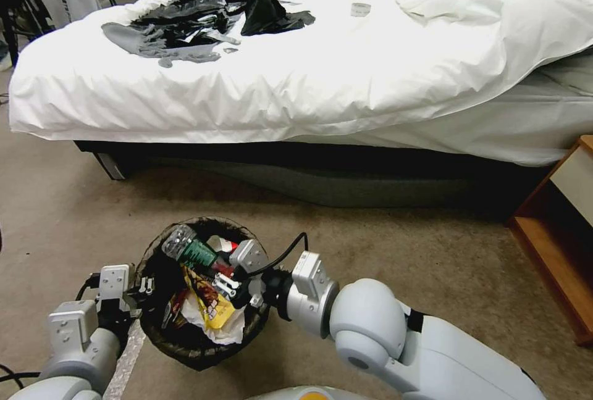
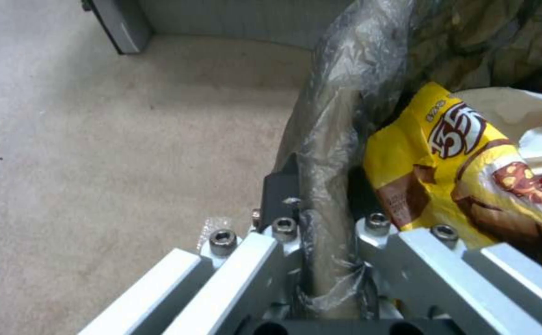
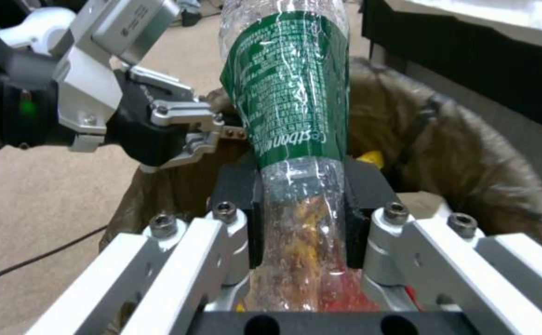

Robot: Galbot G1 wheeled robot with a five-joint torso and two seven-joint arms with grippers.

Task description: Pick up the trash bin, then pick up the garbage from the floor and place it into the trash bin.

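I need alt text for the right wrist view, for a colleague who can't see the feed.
The right pincer is clamped on a clear plastic bottle with a green label, held over the trash bin lined with a dark bag. Beyond the bottle, the left pincer grips the bin's rim, with beige carpet underneath.

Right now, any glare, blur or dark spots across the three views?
Head view: bed bright, deep shadow under it, edges bowed. Left wrist view: claw on the bin rim sharp, carpet soft. Right wrist view: glare on the bottle, bin bag blurred.
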